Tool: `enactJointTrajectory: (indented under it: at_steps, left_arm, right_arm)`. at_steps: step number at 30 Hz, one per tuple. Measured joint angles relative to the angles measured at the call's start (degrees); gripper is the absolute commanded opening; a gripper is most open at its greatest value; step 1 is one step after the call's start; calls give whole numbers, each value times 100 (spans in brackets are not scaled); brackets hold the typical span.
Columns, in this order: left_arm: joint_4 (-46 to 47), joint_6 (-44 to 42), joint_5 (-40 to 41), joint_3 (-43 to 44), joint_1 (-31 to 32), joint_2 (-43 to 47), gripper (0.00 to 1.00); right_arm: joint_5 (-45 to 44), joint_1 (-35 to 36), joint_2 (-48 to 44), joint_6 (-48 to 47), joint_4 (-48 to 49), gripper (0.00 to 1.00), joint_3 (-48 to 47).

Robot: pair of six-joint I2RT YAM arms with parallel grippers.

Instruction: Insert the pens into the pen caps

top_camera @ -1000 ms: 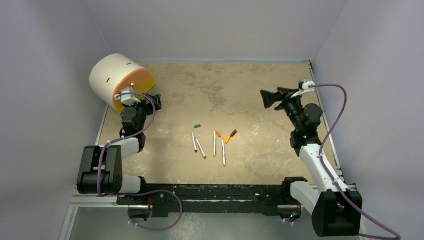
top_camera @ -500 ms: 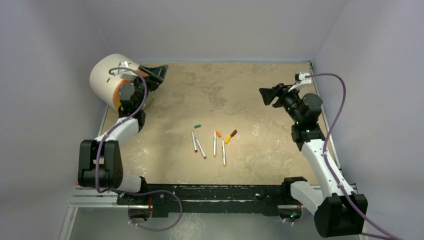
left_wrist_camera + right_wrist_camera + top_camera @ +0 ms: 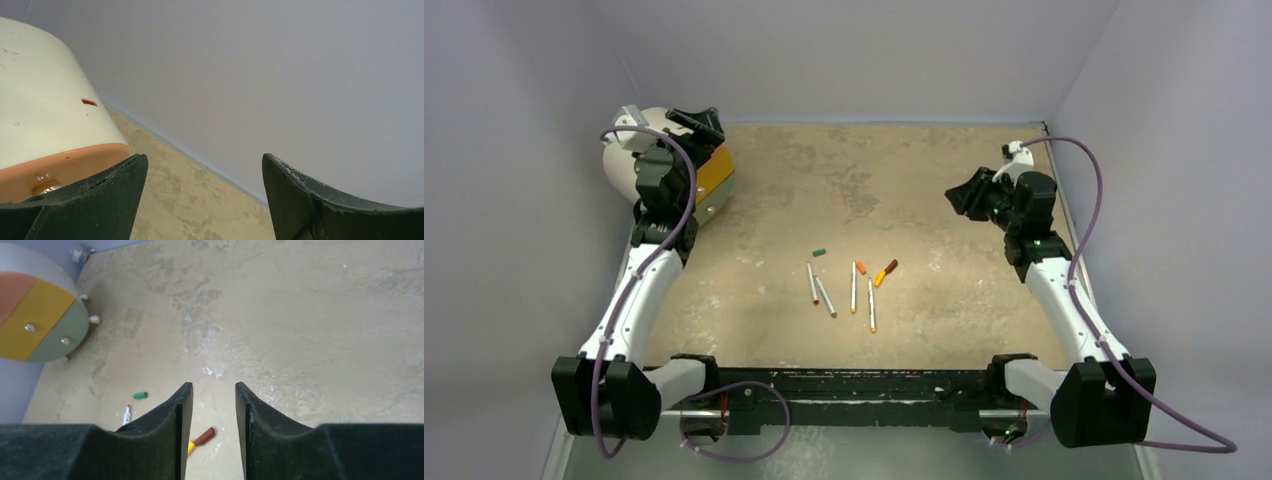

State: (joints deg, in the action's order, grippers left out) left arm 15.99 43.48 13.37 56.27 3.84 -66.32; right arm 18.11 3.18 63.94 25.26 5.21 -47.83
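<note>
- Pens (image 3: 853, 287) were found lying loose at the middle of the table (image 3: 754, 190), four white barrels roughly side by side, none gripped.
- Pen caps (image 3: 861, 267) were scattered just beyond them, the green cap (image 3: 818, 252) slightly apart.
- Left gripper (image 3: 204, 159) was held beside the cream drum (image 3: 45, 125) at the far-left corner, its jaws spread wide and nothing grasped.
- Right gripper (image 3: 213, 386) was held above the table's right side, released to a narrow gap, empty.
</note>
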Motion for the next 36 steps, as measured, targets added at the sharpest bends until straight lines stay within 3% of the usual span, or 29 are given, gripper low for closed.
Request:
enactJointTrajectory:
  at_steps: [1, 3, 8, 10, 12, 14, 18, 20, 23, 31, 36]
  left_arm:
    - [-70, -11, 20, -4, -7, 63, 84]
    - [-76, -61, -37, -2, -9, 118, 100]
    - [-328, -188, -448, 111, -7, -179, 100]
    - [-518, -258, -542, 114, -7, -341, 97]
    - [-815, -297, -575, 129, -7, -509, 86]
    - [-1110, -374, -570, 197, -7, -662, 84]
    - [-1777, -570, -343, 577, -2, -890, 87]
    - [-1858, -769, -79, 682, -7, -846, 88]
    - [-1834, -1010, 295, 697, -140, -614, 87]
    - [-1915, -1287, 529, 1071, -476, -601, 77]
    - [-2194, -1266, 555, 1060, -358, -850, 77]
  right_arm:
    - [66, 2, -48, -31, 17, 54, 79]
    - [131, 37, -243, -85, 138, 60, 306]
    - [-111, 651, -527, -267, 149, 62, 608]
    - [-533, 1327, -402, -354, 35, 62, 601]
    - [-927, 1893, -240, -393, -133, 61, 601]
    - [-1311, 2350, -103, -389, -367, 61, 608]
    - [-2203, 2686, -175, -363, -643, 58, 621]
    - [-2647, 2747, -269, -330, -664, 51, 621]
    - [-3104, 2754, -350, -162, -713, 50, 610]
    - [-3292, 2828, 74, 203, -855, 64, 459]
    - [-3281, 3397, 710, 494, -1023, 70, 452]
